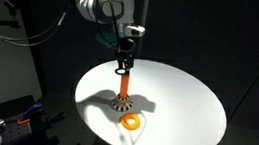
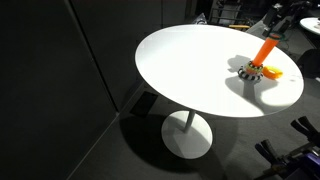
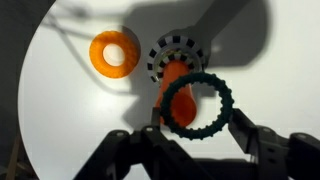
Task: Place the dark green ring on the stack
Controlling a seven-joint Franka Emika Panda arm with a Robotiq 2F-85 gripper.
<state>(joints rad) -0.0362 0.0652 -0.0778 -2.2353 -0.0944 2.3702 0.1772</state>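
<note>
- Dark green ring (image 3: 227, 105) is in the air above the stack (image 3: 172, 72). The gripper (image 3: 197, 135) pinches it across its outer edge, jaws closed partway onto it, and the ring sits roughly level.
- Wrist view: the orange peg top shows through the hole but sits toward one side, near the rim, not centred.
- In an exterior view the gripper (image 1: 125, 54) is just above the peg tip. Too small to tell whether the ring has cleared the tip.
- Orange ring (image 3: 113, 53) lies flat on the table (image 3: 60, 110) just beside the base, not on the peg.
- Risk: going down with that offset, the rim would likely land on the peg tip, so the ring tilts or slips out of the pinch.
- Risk: a sideways push could tip the stack, since the base looks free-standing.
- Risk: released too high, the ring may bounce off and roll away.
</note>
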